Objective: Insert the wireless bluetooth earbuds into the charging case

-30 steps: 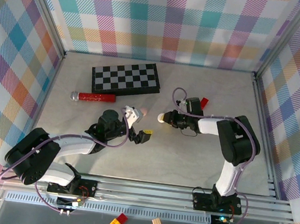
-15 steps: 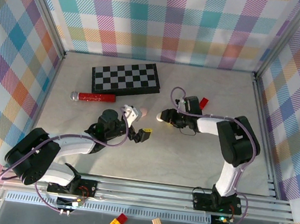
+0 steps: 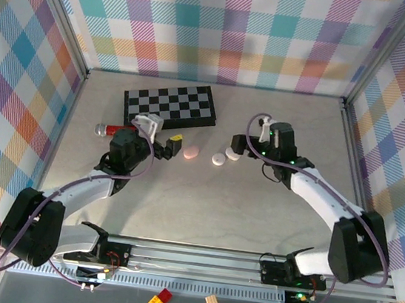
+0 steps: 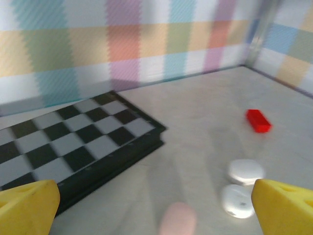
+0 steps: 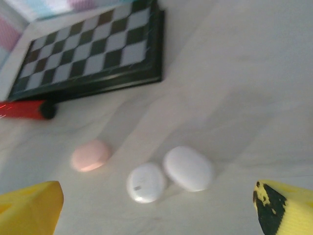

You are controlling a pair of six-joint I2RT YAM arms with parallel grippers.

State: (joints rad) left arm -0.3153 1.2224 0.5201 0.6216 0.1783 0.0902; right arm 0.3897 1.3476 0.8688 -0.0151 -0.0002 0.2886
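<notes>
- The three little pebble-shaped cases sat on the table (image 3: 203, 204) just off the chessboard's (image 3: 170, 105) near right corner. The pink case (image 3: 191, 152) was closest to the board.
- The round white case (image 3: 218, 160) came next, going away from the chessboard. The oval white case (image 3: 233, 155) was right up against it on the far side.
- Whether any earbuds were sitting inside them, I honestly couldn't tell. Everything was too blurry and small for that.
- My left gripper (image 4: 156, 199) hung just on my side of the chessboard's near edge, beside the pink case. Its fingers were spread wide with nothing between them.
- My right gripper (image 5: 156, 205) was out past the chessboard's right end, just beside the oval white case. It was also gaping wide and gripping nothing, and all three cases lay loose on the table.
- A red microphone (image 3: 119, 131) lay along the chessboard's near edge toward its left end.
- A small red brick (image 4: 257, 120) sat well to the right of the chessboard, a bit beyond the white cases.
</notes>
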